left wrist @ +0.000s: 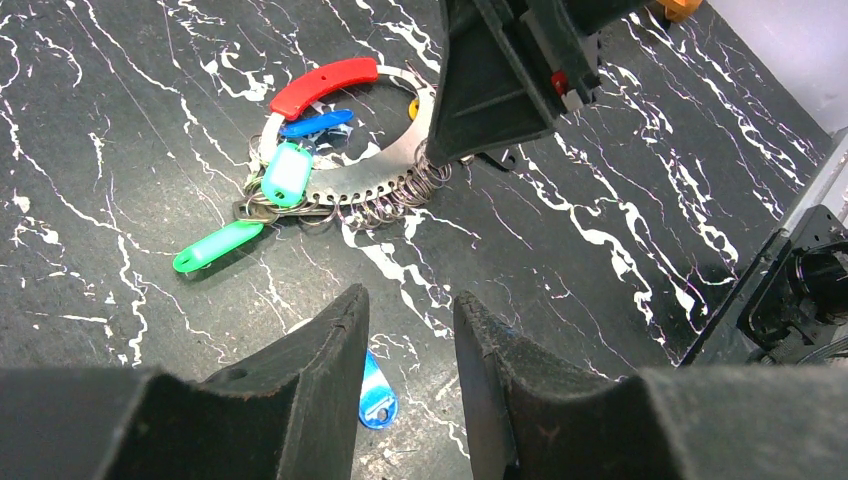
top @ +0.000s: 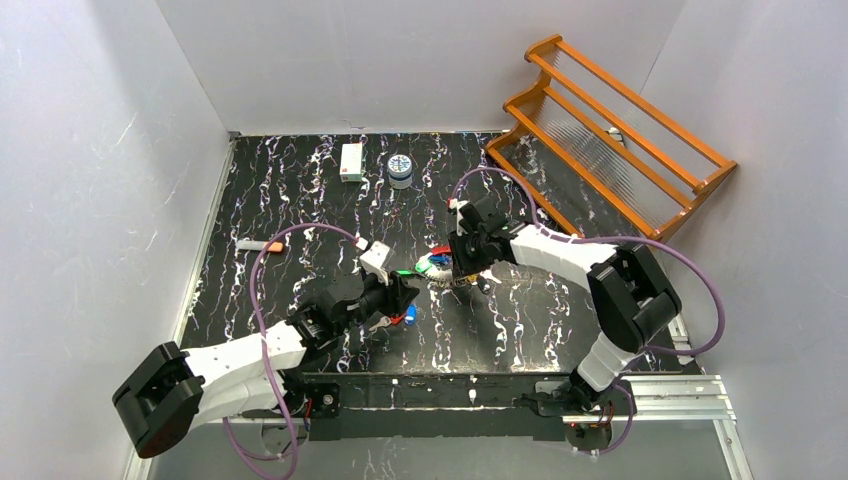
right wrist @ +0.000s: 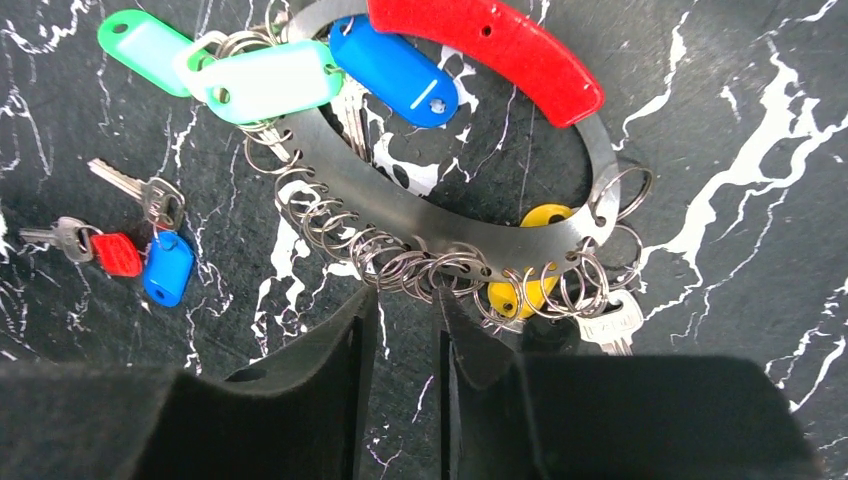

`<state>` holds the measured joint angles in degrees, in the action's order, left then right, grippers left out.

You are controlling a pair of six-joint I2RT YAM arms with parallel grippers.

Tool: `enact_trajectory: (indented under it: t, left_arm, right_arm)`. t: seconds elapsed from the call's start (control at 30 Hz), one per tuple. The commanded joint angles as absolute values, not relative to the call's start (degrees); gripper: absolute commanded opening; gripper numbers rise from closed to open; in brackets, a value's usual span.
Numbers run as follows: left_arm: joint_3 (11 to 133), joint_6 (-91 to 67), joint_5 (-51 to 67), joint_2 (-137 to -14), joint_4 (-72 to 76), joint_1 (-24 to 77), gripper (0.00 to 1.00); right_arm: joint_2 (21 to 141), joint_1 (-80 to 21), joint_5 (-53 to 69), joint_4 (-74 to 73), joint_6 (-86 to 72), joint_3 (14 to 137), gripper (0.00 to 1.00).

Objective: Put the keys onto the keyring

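Note:
The keyring (right wrist: pixel 420 215) is a flat silver band with a red grip (right wrist: pixel 490 45), hung with several small split rings and blue, green and yellow tags. It lies mid-table (top: pixel 437 265). My right gripper (right wrist: pixel 405 298) stands at its near edge, fingers narrowly apart, not yet closed on a split ring. Loose keys lie to the left: a silver one (right wrist: pixel 130 185), a red-capped one (right wrist: pixel 115 253) and a blue tag (right wrist: pixel 168 268). My left gripper (left wrist: pixel 410 298) is open and empty, hovering just above the blue tag (left wrist: pixel 378 395), short of the keyring (left wrist: pixel 380 175).
An orange wooden rack (top: pixel 610 130) stands at the back right. A white box (top: pixel 351 161) and a small round tin (top: pixel 400 170) sit at the back. A small white and orange item (top: pixel 262 245) lies at the left. A green tag (left wrist: pixel 218 246) sticks out from the keyring.

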<state>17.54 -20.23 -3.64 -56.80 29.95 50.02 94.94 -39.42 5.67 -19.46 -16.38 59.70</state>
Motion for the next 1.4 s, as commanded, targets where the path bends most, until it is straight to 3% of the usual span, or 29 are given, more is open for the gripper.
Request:
enact_trajectory:
  t: [0.0, 0.37, 0.83, 1.03, 1.37]
  left_arm:
    - [18.6, -20.69, -4.23, -55.74, 30.52, 50.2, 0.35]
    - [17.43, -21.0, -4.43, -54.21, 30.54, 50.19, 0.35]
    - [17.31, -20.83, -4.15, -54.23, 30.5, 50.23, 0.36]
    - [17.31, -20.76, -4.05, -54.18, 30.5, 50.21, 0.36]
    - [16.96, -20.74, -4.19, -53.97, 30.5, 50.19, 0.36]
  right_arm:
    - [96.41, -40.41, 3.99, -20.54, -17.74, 61.16, 0.33]
    - [98.93, -41.11, 3.18, -19.16, -17.18, 61.0, 0.26]
    - [93.87, -41.42, -1.91, -18.66, -15.62, 59.76, 0.29]
    - [96.45, -41.35, -0.36, -18.46, -15.47, 59.9, 0.19]
    - [98.19, -41.4, 2.02, -17.95, -15.25, 59.43, 0.21]
